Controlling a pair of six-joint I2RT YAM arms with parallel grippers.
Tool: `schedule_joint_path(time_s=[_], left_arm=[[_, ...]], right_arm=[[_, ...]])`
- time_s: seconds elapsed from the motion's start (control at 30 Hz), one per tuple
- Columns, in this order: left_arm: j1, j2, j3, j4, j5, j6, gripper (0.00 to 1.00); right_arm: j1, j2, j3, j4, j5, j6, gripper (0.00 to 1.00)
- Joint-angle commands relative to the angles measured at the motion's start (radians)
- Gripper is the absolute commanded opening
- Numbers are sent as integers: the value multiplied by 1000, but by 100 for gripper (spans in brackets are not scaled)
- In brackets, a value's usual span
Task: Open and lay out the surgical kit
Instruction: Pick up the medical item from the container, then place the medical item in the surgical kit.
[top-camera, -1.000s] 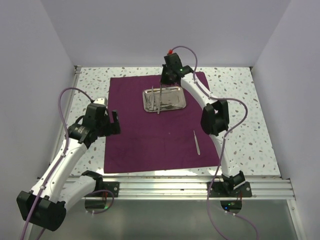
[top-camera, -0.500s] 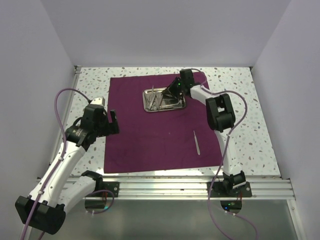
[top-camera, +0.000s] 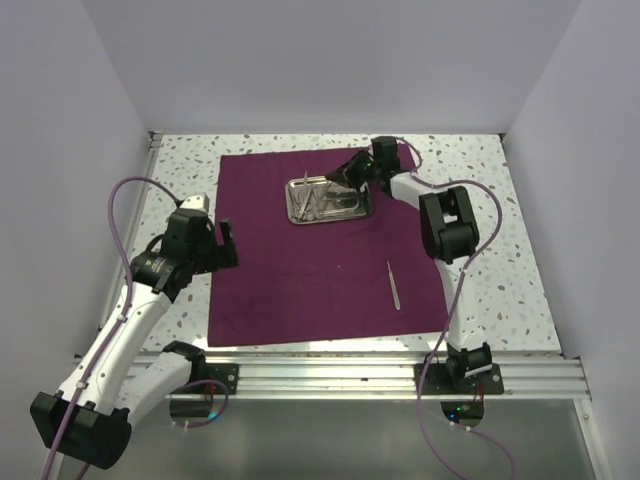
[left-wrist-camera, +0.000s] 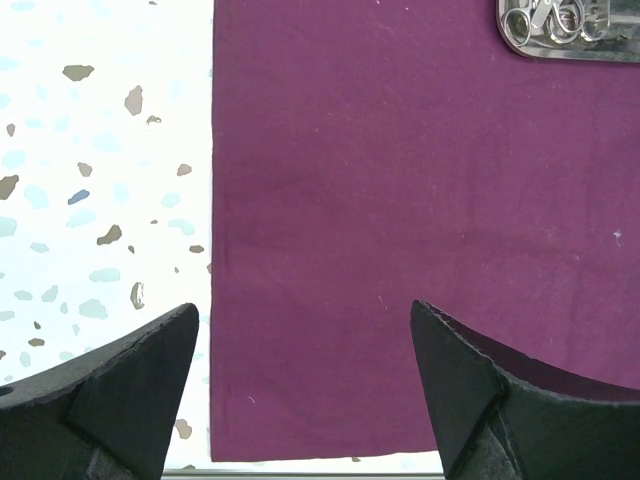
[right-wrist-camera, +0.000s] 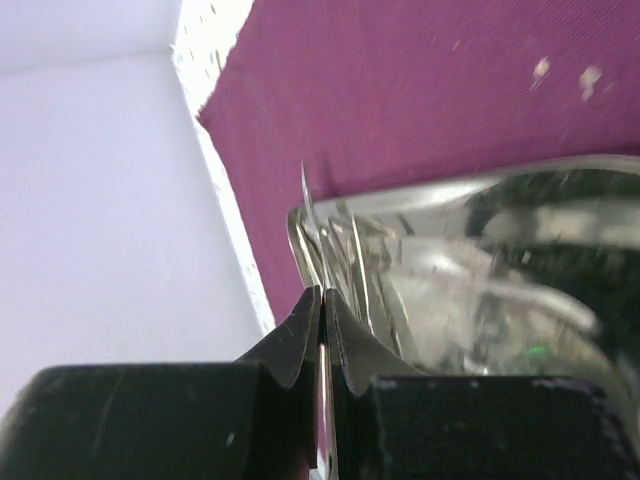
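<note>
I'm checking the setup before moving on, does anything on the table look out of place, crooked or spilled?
Nothing stands out. The cloth lies flat, the tray sits on it with its tools inside, and one pair of tweezers lies alone on the cloth, apparently set out on purpose.

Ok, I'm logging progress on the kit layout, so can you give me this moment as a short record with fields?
cloth: dark purple cloth spread flat on the speckled table
tray: steel tray on the cloth's far half, several instruments inside
laid out: one slim tool alone on the cloth, right of centre
right claw: shut on a thin silver instrument at the tray's far edge
left claw: open, empty, above the cloth's left edge
</note>
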Motion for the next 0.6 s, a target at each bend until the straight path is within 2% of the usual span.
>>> schedule_joint_path(time_s=[0.0,0.13,0.23,0.4,0.57], left_arm=[[-4,-14,1,6,-16,-13,91],[-4,-23,-2,12,-18,-15,91],[-4,-22,-1,12,-15,-15,91],[-4,-17,-5,23,-3,-8,90],[-4,-2,-5,26,13,2,90]], right_arm=[[9,-222,-2,-204,-37,-196,0],[32,-408,-121,-399,17,-447,0],[57,-569,-277,-476,67,-546,0],[195,-707,-570,-438,92,-601,0],[310,-746,-729,-355,127,-555,0]])
